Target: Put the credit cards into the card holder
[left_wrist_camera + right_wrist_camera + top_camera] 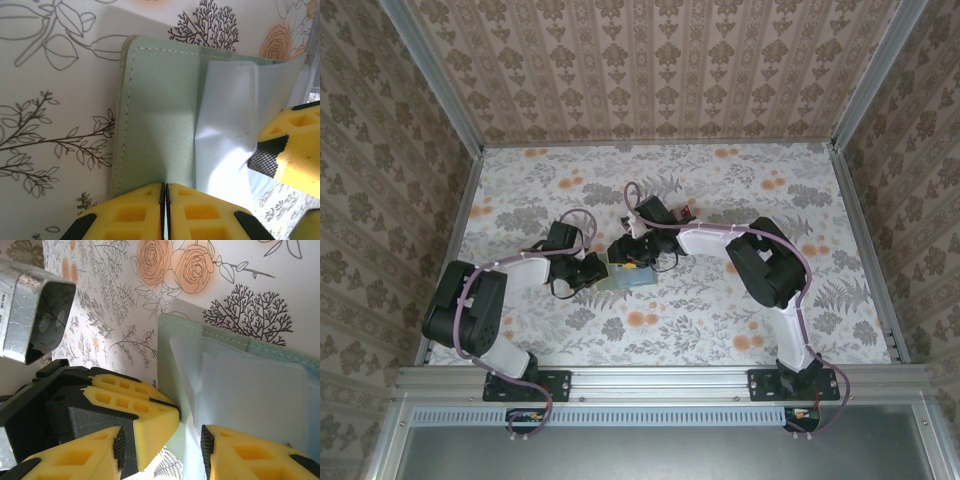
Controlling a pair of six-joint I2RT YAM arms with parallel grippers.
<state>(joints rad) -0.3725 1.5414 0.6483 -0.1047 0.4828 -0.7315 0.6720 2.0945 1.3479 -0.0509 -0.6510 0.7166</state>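
Observation:
The grey-green card holder [628, 281] [160, 115] [166, 355] lies open on the flowered table, its pale inner flap [227, 115] [250, 395] bulging upward. My left gripper [603, 270] [165, 187] is nearly shut at the holder's left end, and its yellow fingers [150, 405] are over the green cover. My right gripper [632, 262] [162, 446] stands open over the holder's end. One of its fingers [295, 160] touches the flap with its black pad. A small red scrap [687, 212] behind the right wrist may be the credit cards; it is too small to tell.
Both arms meet at the table's middle [720, 300]. Patterned walls [650, 60] close in the back and sides. A metal rail [660, 380] runs along the near edge. The left arm's wrist camera housing [35, 310] sits close to the right fingers.

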